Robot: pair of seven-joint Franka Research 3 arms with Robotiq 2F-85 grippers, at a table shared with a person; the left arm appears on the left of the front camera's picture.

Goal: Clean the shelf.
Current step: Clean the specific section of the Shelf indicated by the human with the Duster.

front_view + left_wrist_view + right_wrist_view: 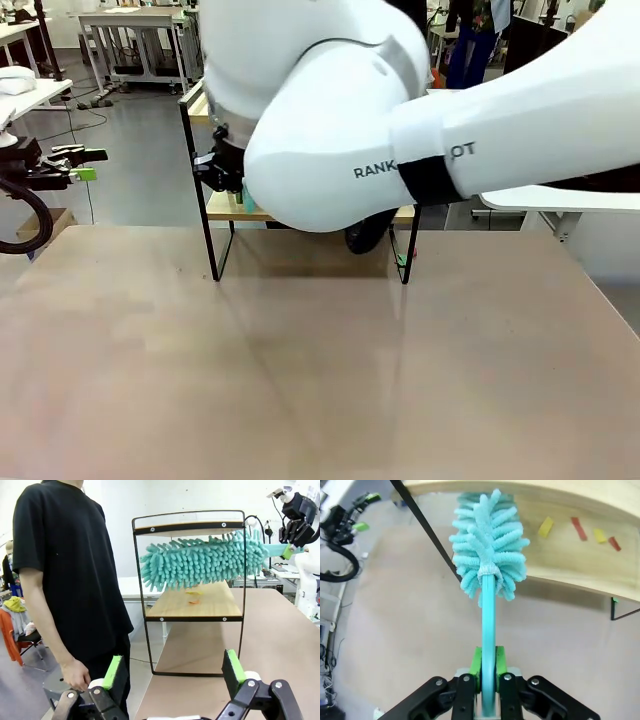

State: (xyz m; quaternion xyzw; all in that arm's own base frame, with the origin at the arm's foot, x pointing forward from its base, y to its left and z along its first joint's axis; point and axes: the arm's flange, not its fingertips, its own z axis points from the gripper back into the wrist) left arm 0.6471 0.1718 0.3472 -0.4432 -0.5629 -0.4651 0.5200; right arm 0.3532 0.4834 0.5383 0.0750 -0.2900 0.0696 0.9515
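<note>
I note the right tool [487, 665] clamped on the teal duster [200, 562], its long head lying lengthwise between the boards of the shelf [190, 618] at the far side of the desk [300, 380], just above the scraps [194, 596]; left tool [175, 672] wide, empty, well apart.

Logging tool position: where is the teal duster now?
In the left wrist view the duster has its head between the shelf's two boards, above the coloured scraps; the right gripper clamps its handle.
</note>
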